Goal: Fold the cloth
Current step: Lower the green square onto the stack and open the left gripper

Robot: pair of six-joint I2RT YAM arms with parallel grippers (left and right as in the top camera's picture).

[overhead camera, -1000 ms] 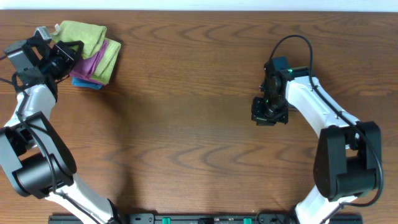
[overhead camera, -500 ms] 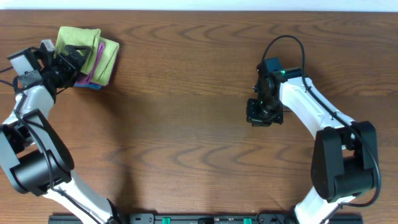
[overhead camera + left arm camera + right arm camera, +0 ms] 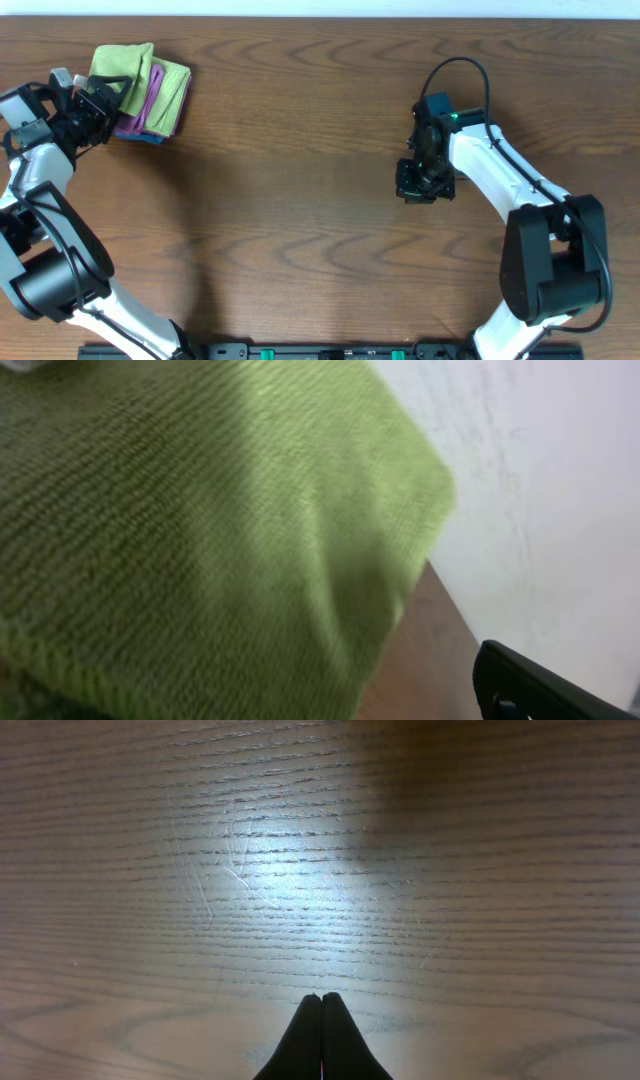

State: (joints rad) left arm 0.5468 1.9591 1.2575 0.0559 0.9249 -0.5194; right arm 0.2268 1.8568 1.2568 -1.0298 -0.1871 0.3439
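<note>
A folded green cloth lies on top of a small stack at the table's far left. Under it show a purple cloth, a second green one and a blue edge. My left gripper stands open at the stack's left side, holding nothing. In the left wrist view the green cloth fills the left and middle of the picture, and only one black finger shows, at the lower right. My right gripper hangs shut over bare wood right of centre, its tips pressed together and empty.
The brown wooden table runs to a white wall just behind the stack. The table's front rail lies along the bottom edge of the overhead view.
My left gripper has opened, let go of the green cloth and drawn back toward the table's front. The stack has settled. My right arm shifted slightly left, then stopped.
</note>
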